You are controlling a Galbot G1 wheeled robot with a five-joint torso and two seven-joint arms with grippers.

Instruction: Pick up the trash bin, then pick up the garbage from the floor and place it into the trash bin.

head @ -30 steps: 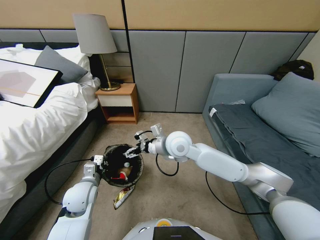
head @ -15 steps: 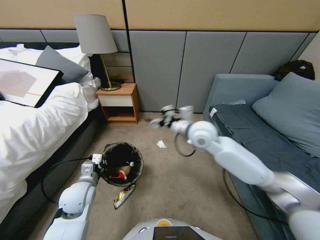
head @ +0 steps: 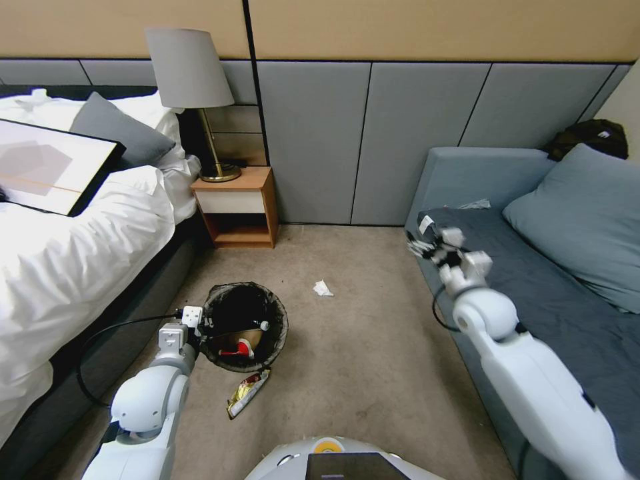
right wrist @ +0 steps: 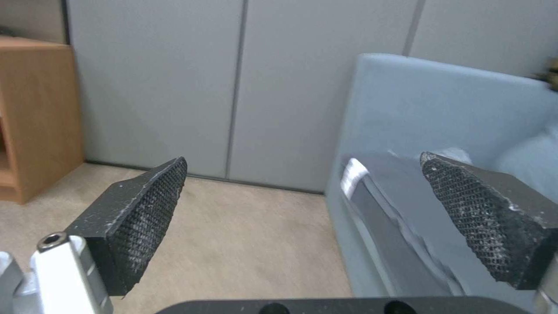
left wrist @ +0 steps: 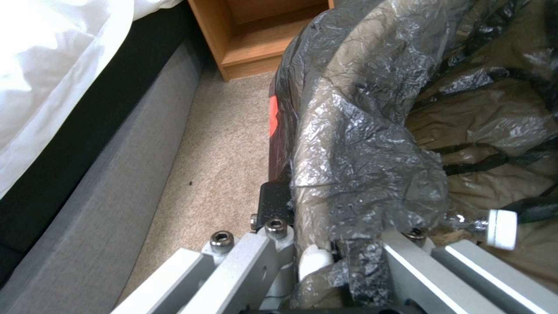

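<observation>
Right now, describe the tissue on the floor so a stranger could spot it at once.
Start at the wooden nightstand against the grey wall, then look down the carpet towards the robot. The tissue lies alone on bare carpet, to the right of the trash bin. It is small, white and crumpled, unlike the gold wrapper lying beside the bin.

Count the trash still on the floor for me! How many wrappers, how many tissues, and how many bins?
Snack wrappers on the carpet: 1, the gold foil wrapper beside the bin.
Crumpled white tissues: 1, the tissue in the open floor.
Trash bins: 1, the trash bin, gripped at its rim by the left gripper.
Total: 3.
</observation>
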